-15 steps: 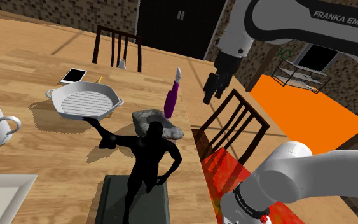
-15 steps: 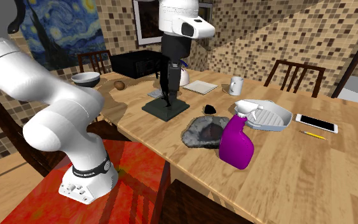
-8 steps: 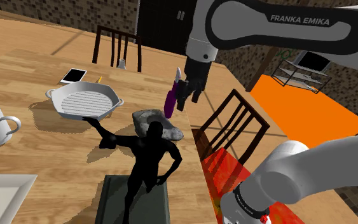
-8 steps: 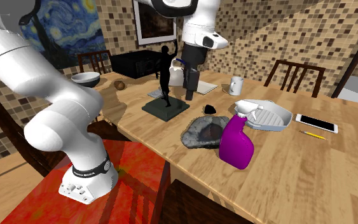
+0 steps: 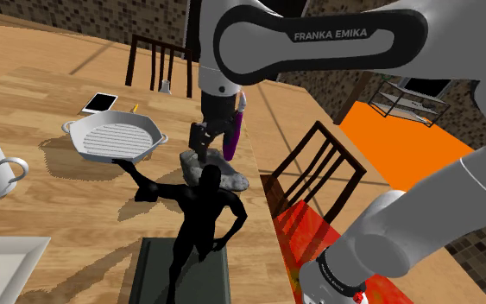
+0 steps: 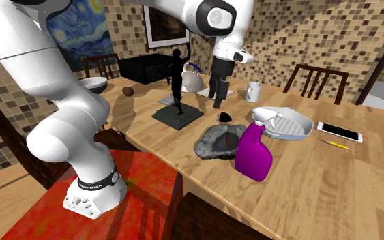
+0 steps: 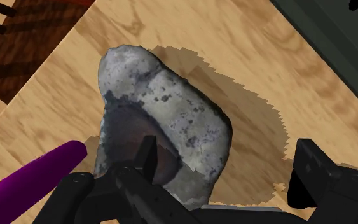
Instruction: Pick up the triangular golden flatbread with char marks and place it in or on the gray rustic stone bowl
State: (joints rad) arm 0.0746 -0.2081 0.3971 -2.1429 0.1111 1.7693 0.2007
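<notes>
No part of the task was judged to be done: the claw (image 5: 200, 154) was seen spread and empty, held just above the grey stone bowl (image 7: 165, 114), beside the purple spray bottle (image 6: 254, 153). The flatbread (image 6: 223, 117), drawn as a small dark piece, was found lying on the table (image 6: 320, 184) near the bowl, between the white ridged pan (image 6: 289, 124) and the black figurine (image 6: 176, 82). The reach, the grasp and the placing were all left to be made.

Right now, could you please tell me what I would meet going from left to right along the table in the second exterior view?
Pale bowl → small brown round thing → black statuette → grey stone bowl → white ridged pan → white phone.
</notes>
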